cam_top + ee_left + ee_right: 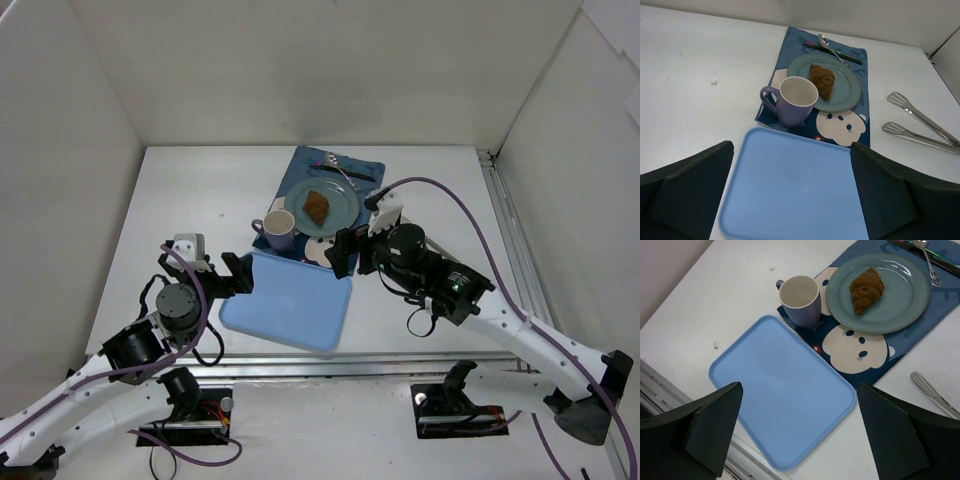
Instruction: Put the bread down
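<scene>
The bread [317, 207] is a small dark brown piece lying on a teal plate [343, 193] on a dark blue placemat at the back centre of the table. It also shows in the left wrist view [822, 80] and in the right wrist view [866, 290]. My left gripper [238, 275] is open and empty at the left edge of a light blue tray. My right gripper [345, 252] is open and empty above the tray's far right corner, just in front of the plate. Neither gripper touches the bread.
The empty light blue tray [287, 300] lies in front of the placemat [300, 165]. A purple mug [279, 231] stands left of the plate. A white bear face [842, 127] is printed on the mat. Cutlery [345, 170] lies behind the plate. Metal tongs [920, 122] lie to the right.
</scene>
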`<act>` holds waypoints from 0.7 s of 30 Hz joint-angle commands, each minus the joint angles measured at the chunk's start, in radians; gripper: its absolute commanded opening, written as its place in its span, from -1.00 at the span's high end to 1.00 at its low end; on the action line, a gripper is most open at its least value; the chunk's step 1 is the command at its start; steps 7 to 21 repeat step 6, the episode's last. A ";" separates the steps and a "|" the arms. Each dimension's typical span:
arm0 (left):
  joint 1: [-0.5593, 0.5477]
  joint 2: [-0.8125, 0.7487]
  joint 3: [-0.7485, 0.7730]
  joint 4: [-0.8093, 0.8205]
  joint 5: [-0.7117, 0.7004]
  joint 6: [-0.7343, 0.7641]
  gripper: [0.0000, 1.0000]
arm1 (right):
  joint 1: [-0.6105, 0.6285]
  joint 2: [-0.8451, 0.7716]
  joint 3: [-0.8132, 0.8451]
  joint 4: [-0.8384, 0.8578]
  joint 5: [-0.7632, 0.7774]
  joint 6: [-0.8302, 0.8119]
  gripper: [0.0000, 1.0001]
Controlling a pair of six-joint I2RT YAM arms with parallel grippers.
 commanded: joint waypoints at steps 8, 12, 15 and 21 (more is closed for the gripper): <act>-0.005 0.030 0.047 0.049 0.001 -0.002 -0.98 | 0.008 -0.039 -0.009 0.071 0.045 -0.017 -0.96; -0.005 0.030 0.047 0.049 0.001 -0.002 -0.98 | 0.008 -0.039 -0.009 0.071 0.045 -0.017 -0.96; -0.005 0.030 0.047 0.049 0.001 -0.002 -0.98 | 0.008 -0.039 -0.009 0.071 0.045 -0.017 -0.96; -0.005 0.030 0.047 0.049 0.001 -0.002 -0.98 | 0.008 -0.039 -0.009 0.071 0.045 -0.017 -0.96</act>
